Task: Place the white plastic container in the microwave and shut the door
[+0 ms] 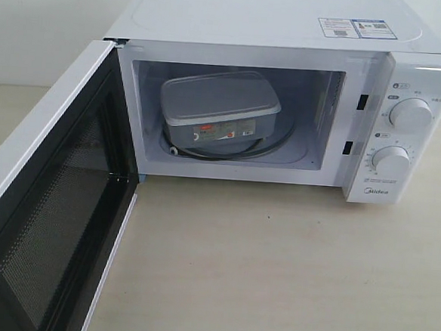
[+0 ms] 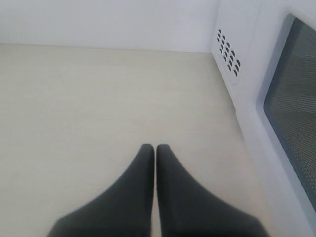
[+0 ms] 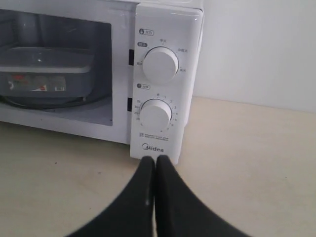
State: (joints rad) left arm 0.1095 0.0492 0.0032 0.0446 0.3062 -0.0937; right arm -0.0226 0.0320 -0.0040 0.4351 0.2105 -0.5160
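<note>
- Container (image 1: pixel 220 105), white plastic, lidded: inside microwave (image 1: pixel 291 26).
- Door (image 1: pixel 50 214): swung wide open.
- Left gripper (image 2: pixel 155 148): fingers pressed together, empty.
- Right gripper (image 3: pixel 155 159): fingers pressed together, empty.

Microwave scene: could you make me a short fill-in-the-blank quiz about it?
The white plastic container sits ____ the microwave.
The door stands ____.
The control panel has ____ round knobs.
The left tool and right tool are both ____, holding nothing.
Missing words: inside; open; two; shut.
</note>
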